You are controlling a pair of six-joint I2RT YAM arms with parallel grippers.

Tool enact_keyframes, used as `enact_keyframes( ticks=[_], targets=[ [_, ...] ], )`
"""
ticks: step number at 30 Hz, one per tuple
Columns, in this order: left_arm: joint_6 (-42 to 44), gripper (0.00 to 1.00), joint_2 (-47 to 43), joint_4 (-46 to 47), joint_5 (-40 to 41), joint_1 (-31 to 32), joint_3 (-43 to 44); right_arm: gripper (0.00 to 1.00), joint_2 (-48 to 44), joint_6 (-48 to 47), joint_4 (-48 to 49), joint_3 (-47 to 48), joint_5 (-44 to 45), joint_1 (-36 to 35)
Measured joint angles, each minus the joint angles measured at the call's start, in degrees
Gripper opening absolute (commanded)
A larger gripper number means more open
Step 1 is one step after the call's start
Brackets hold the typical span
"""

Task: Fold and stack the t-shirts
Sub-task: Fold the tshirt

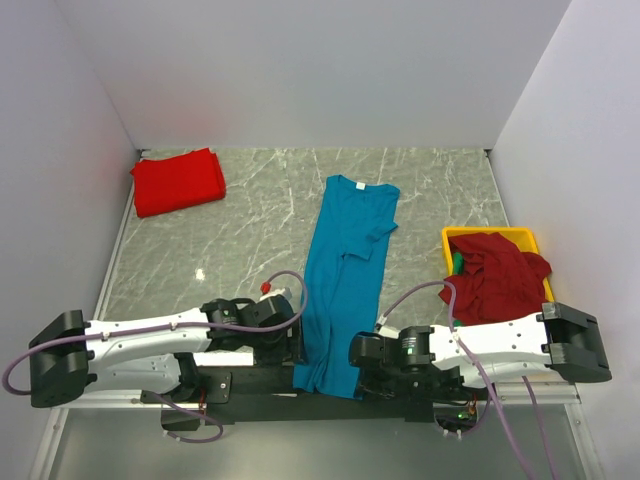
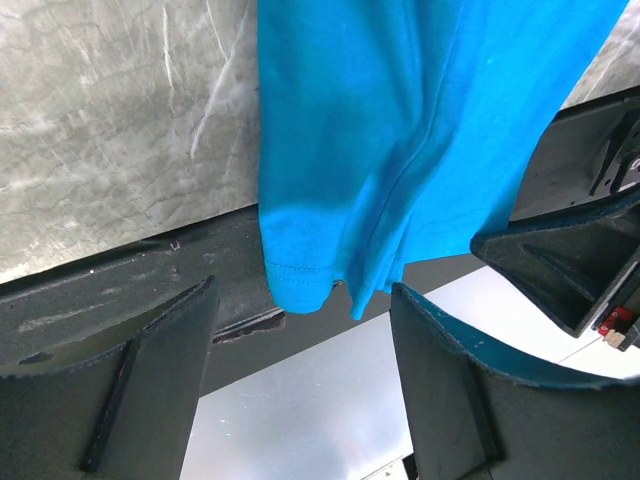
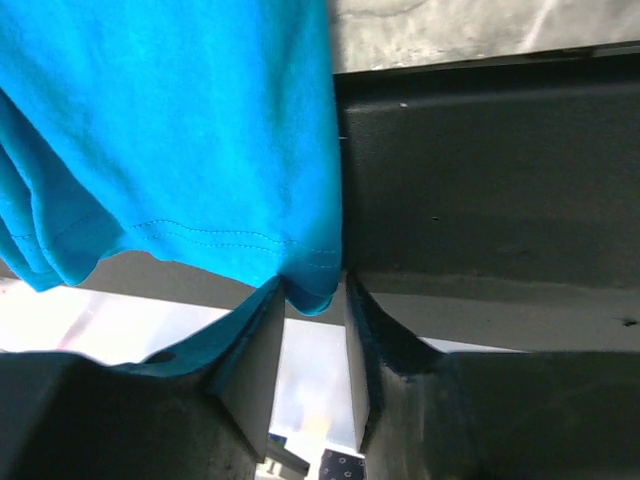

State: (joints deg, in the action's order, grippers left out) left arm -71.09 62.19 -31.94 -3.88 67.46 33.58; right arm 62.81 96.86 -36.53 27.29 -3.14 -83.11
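The teal-blue t-shirt [image 1: 345,280] is soft, matte cotton, folded lengthwise into a long narrow strip. Its stitched bottom hem hangs limp over the near table edge, between the two grippers. The left gripper [image 2: 300,300] is spread wide; its broad, flat black fingers [image 2: 150,390] are well apart and touch nothing. The hem's rounded, folded corner droops just ahead of them, nearer its right finger. The right gripper [image 3: 313,300] has its wedge-shaped fingers [image 3: 365,340] drawn close, leaving a narrow gap. The double-stitched hem corner sits right at the mouth of that gap, and more cloth hangs beyond the finger on the view's left. Whether the tips actually pinch the corner cannot be told. Behind the hem, ahead of both grippers, lies the dull black mounting plate [image 3: 480,180]. Beyond it is the table [image 1: 250,240], a grey, white-veined marble-look surface. Far ahead of the left gripper and off to its left, a bright red t-shirt [image 1: 178,182] lies folded in a neat rectangle. Ahead of the right gripper and to its right, a rigid yellow tray [image 1: 500,236] holds crumpled maroon t-shirts [image 1: 500,280] that spill over its near rim, with a sliver of green cloth [image 1: 457,263] beside them. A pale lilac cable [image 1: 285,275] arcs over the left wrist, close to the shirt's edge.
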Motion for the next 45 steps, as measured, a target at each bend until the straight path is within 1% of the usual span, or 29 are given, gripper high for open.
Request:
enact_keyframes(
  ticks=[2, 3, 5, 6, 9, 10, 13, 15, 19, 24, 32, 33, 35, 36, 37, 40, 43, 45],
  targets=[
    [-0.35, 0.74, 0.44, 0.39, -0.04, 0.39, -0.24, 0.31, 0.0, 0.0, 0.94, -0.33, -0.33, 0.0],
    [-0.57, 0.74, 0.79, 0.5, -0.04, 0.68, -0.37, 0.26, 0.0, 0.0, 1.31, -0.46, -0.35, 0.0],
    [-0.96, 0.73, 1.44, 0.66, -0.13, 1.14, -0.57, 0.19, 0.0, -0.02, 1.99, -0.85, -0.55, 0.0],
    [-1.22, 0.73, 1.79, 0.7, -0.33, 1.33, -0.61, 0.13, 0.0, -0.04, 2.45, -1.09, -0.72, 0.0],
    [-1.84, 0.7, 2.45, 1.36, -0.74, 1.81, -0.9, 0.08, -0.15, 0.2, 3.08, -1.53, -0.94, 0.0],
    [-1.99, 0.68, 2.62, 1.42, -0.87, 2.03, -1.03, 0.07, -0.24, 0.24, 3.1, -1.6, -0.92, 0.0],
    [-2.25, 0.6, 3.45, 1.9, -1.22, 2.6, -1.22, 0.07, -0.9, 0.48, 3.1, -1.99, -0.83, -0.02],
    [-2.51, 0.59, 4.31, 2.58, -1.51, 3.06, -1.27, 0.07, -1.51, 0.83, 2.95, -2.27, -0.7, -0.02],
    [-3.28, 0.49, 6.16, 3.96, -2.43, 3.69, -1.64, 0.08, -2.51, 1.09, 2.34, -2.64, -0.31, -0.02],
    [-3.8, 0.46, 8.31, 5.46, -3.02, 4.46, -2.32, 0.07, -3.8, 1.29, 1.36, -2.99, 0.26, -0.02],
    [-5.14, 0.32, 10.25, 6.73, -2.91, 5.95, -2.47, 0.08, -4.74, 1.33, 0.17, -2.99, 0.63, 0.0],
    [-5.16, 0.24, 10.54, 7.13, -2.91, 6.14, -2.47, 0.08, -4.74, 1.33, 0.11, -2.99, 0.63, 0.0],
    [-5.27, 0.13, 11.39, 8.04, -2.93, 6.62, -2.47, 0.08, -4.74, 1.33, -0.09, -2.99, 0.68, 0.0],
    [-5.42, 0.01, 11.89, 8.37, -3.04, 6.82, -2.43, 0.07, -4.76, 1.33, -0.24, -2.99, 0.7, -0.02],
    [-5.73, 0.01, 12.11, 8.61, -3.17, 6.93, -2.36, 0.07, -4.79, 1.33, -0.39, -2.99, 0.74, 0.0],
    [-5.84, 0.01, 12.35, 8.31, -2.67, 7.43, -1.81, 0.01, -5.14, 1.38, -1.18, -2.99, 0.81, -0.02],
    [-6.36, 0.01, 11.67, 6.73, -1.29, 7.91, -1.53, 0.0, -5.73, 1.49, -2.27, -2.99, 0.83, -0.02],
    [-6.86, 0.01, 9.6, 4.17, -0.02, 8.04, -1.53, 0.0, -5.97, 1.49, -2.97, -2.95, 0.85, -0.02]
  ],
)
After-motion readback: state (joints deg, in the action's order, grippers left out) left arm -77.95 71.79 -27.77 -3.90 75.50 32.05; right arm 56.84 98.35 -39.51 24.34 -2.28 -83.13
